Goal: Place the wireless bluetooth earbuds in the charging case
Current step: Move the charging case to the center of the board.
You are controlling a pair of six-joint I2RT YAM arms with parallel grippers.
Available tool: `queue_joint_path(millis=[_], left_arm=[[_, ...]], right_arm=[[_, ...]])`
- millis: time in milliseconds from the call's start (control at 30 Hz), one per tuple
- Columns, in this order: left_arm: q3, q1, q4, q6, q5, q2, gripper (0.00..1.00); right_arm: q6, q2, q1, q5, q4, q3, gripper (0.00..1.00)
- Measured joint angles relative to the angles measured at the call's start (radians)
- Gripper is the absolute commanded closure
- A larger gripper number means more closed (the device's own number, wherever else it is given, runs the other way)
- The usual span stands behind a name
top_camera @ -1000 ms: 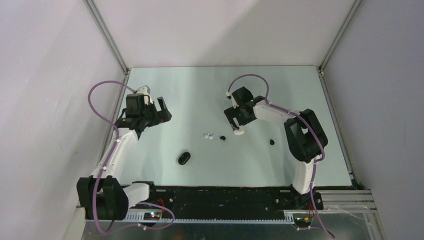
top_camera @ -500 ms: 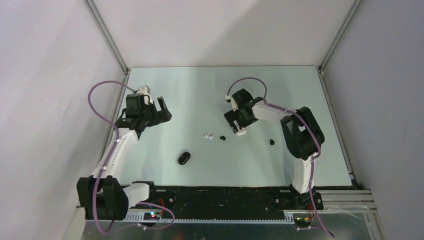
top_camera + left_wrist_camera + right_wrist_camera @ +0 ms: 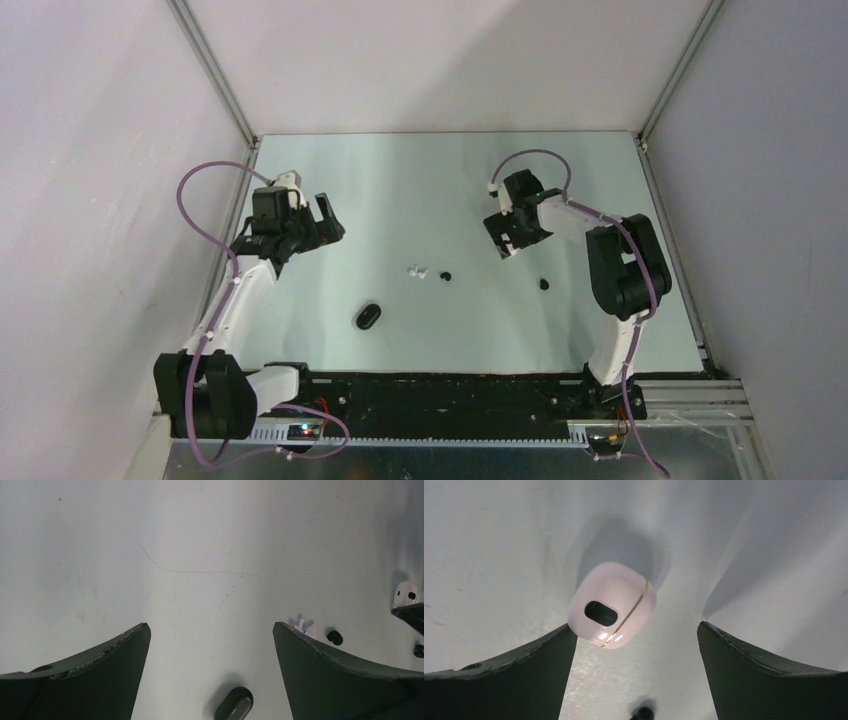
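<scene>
1. Rightward since a second ago goes the right gripper (image 3: 635, 626), fingers spread and empty. The white charging case (image 3: 613, 605) has shifted along with it and lies just ahead of them.
2. Left gripper (image 3: 211, 626) hangs open and holds nothing.
3. White earbuds (image 3: 418, 271) and a black earbud (image 3: 446, 274) lie mid-table, and the other black earbud (image 3: 544, 284) sits near the right arm.
4. The white case looks shut, so it likely needs steadying squarely and its lid opening before any bud is fetched.
5. No writing is legible, only a dark oval (image 3: 601, 613) on the case.

Two white earbuds (image 3: 418, 271) side by side; black earbud (image 3: 446, 275) just right, second black earbud (image 3: 544, 284) farther right; closed black case (image 3: 368, 316) nearer, white case (image 3: 624, 595) beyond.

Pale table (image 3: 400, 180), plain grey walls (image 3: 100, 150)
</scene>
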Motion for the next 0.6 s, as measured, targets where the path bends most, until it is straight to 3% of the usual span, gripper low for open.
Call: queue_joint_path(millis=[400, 600], left_arm=[[0.000, 0.000, 0.003, 0.000, 0.004, 0.007, 0.00], [0.000, 0.000, 0.003, 0.002, 0.005, 0.007, 0.00]], right_arm=[[-0.046, -0.008, -0.085, 0.061, -0.007, 0.000, 0.13], [-0.037, -0.039, -0.091, -0.047, -0.048, 0.000, 0.18]])
